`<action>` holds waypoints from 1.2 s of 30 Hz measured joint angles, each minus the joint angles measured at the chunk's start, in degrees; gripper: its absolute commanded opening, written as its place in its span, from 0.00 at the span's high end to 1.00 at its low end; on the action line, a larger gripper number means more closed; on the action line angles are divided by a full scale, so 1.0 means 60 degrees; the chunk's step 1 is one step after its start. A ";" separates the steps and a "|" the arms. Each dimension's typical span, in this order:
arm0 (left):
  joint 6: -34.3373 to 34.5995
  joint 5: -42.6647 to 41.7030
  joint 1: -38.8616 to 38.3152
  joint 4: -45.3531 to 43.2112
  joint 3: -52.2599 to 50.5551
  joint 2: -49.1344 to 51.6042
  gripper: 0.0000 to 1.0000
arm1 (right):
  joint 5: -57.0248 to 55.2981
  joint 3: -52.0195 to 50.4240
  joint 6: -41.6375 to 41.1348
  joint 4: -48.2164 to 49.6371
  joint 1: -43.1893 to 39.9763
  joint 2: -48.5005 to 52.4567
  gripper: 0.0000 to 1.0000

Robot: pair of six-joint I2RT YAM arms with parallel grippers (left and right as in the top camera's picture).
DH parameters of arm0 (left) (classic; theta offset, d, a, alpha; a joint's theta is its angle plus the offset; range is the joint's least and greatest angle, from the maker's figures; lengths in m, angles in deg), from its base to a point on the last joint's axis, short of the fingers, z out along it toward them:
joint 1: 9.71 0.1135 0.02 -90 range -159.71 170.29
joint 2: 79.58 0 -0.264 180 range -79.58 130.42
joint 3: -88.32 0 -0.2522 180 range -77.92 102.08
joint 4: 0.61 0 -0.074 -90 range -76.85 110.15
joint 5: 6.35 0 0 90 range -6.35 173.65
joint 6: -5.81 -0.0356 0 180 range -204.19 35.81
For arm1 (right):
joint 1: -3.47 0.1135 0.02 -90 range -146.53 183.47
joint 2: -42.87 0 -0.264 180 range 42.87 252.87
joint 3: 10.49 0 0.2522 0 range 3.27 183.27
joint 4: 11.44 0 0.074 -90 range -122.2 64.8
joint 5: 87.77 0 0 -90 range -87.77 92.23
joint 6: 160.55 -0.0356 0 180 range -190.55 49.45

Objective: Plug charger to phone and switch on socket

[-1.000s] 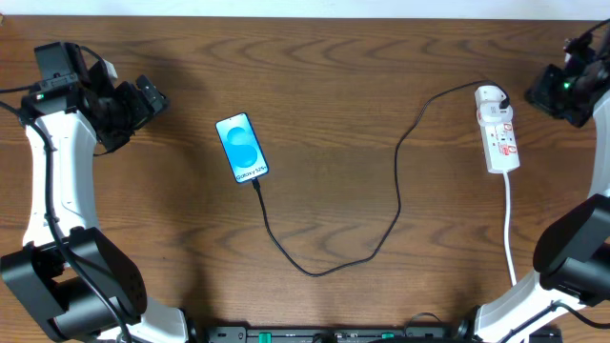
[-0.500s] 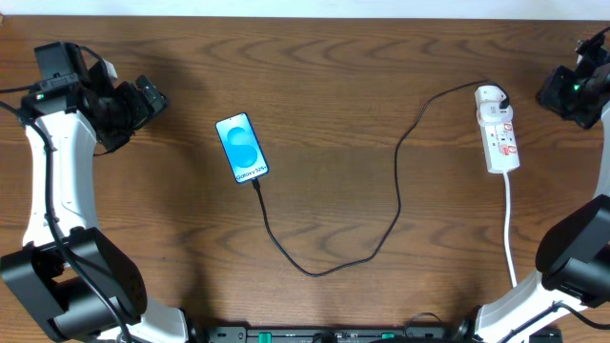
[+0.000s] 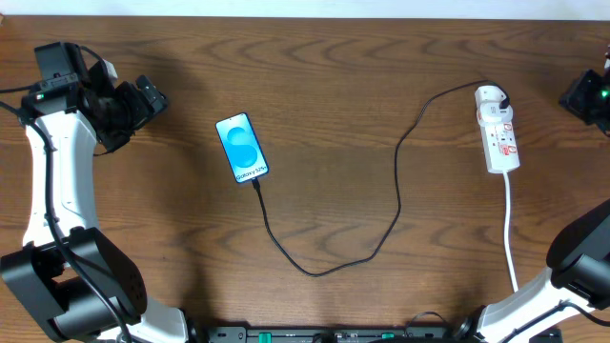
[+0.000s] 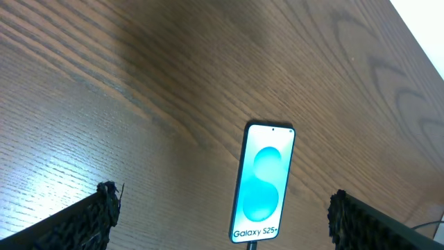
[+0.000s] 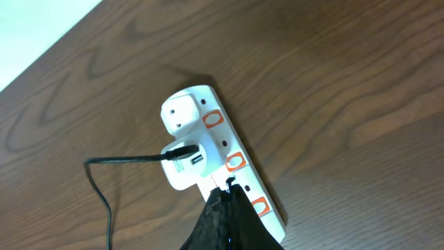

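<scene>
The phone [image 3: 242, 148] lies face up at the table's left-middle, its blue screen lit. The charger [image 3: 315, 271], a thin black cable, meets the phone's lower edge, loops across the table and ends in a white adapter [image 5: 183, 164] plugged into the socket [image 3: 498, 129] near its rounded end. In the left wrist view the phone [image 4: 263, 184] lies ahead, between the fingers of my open left gripper [image 4: 222, 198]. My left gripper [image 3: 145, 98] hovers well left of the phone. My right gripper [image 5: 227, 191] is shut on nothing, its tips in front of the socket [image 5: 208, 125]. From overhead it [image 3: 575, 96] sits right of the socket, at the frame edge.
A thick white cord [image 3: 510, 229] runs from the socket toward the table's front edge. The socket carries three orange-red switches [image 5: 212, 119]. A pale wall or floor strip [image 5: 41, 28] borders the table's far edge.
My right gripper has drawn back to the right, away from the socket, and its jaws have closed. The left arm, phone and cable have not moved.
</scene>
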 measured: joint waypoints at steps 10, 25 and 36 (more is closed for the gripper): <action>0.0000 0.0000 0.0000 0.0004 0.0000 0.0000 0.02 | 0.0503 -0.0004 0.0838 0.0248 -0.0022 0.1140 0.99; 0.0000 0.0000 0.0000 0.0004 0.0000 0.0000 0.02 | 0.0911 -0.0011 0.1851 0.0357 0.0120 0.2776 0.99; 0.0000 0.0000 0.0000 0.0004 0.0000 0.0000 0.02 | 0.1005 -0.0011 0.2313 0.0459 0.0215 0.3311 0.99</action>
